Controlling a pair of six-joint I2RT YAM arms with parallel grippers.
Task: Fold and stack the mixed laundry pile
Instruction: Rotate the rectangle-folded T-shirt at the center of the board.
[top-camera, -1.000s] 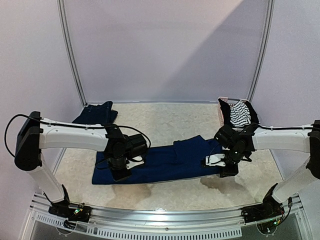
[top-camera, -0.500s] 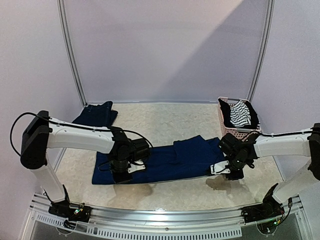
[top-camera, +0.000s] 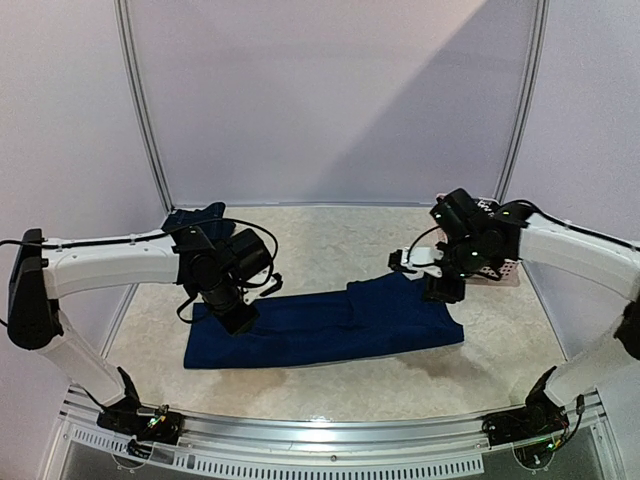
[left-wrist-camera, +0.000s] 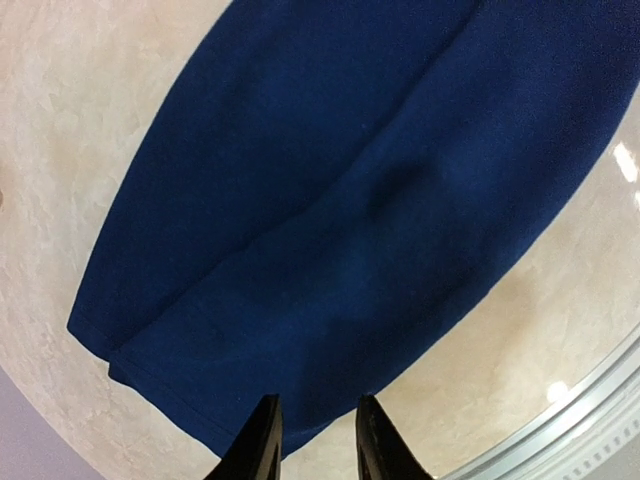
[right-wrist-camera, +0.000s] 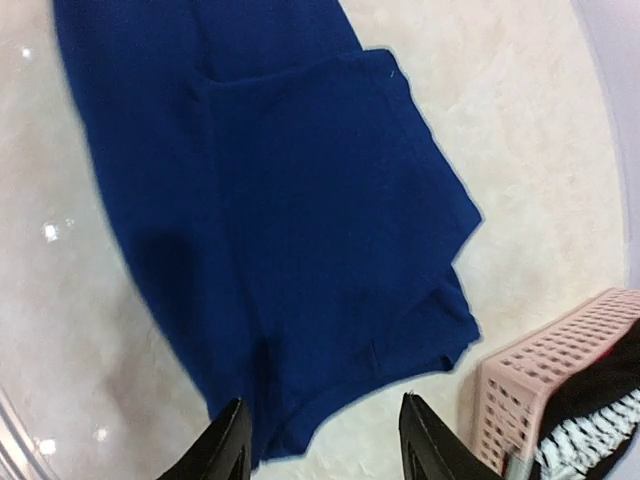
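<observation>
The navy T-shirt (top-camera: 330, 322) lies folded into a long strip across the middle of the table, print hidden; it fills the left wrist view (left-wrist-camera: 340, 200) and the right wrist view (right-wrist-camera: 270, 200). My left gripper (top-camera: 234, 318) hovers above the shirt's left end, jaws slightly apart and empty (left-wrist-camera: 316, 405). My right gripper (top-camera: 443, 290) hovers above the shirt's right end, jaws half open and empty (right-wrist-camera: 322, 402). The dark denim piece (top-camera: 195, 222) lies at the back left. The black-and-white striped piece (right-wrist-camera: 592, 440) sits in the pink basket.
The pink perforated basket (right-wrist-camera: 530, 390) stands at the back right, mostly hidden behind my right arm in the top view (top-camera: 508, 272). The pale table (top-camera: 330, 240) has a metal rail (top-camera: 330, 428) along its near edge.
Both grippers have lifted off the shirt's near edge and moved back toward its far side. My right arm now covers the basket. The shirt has not moved.
</observation>
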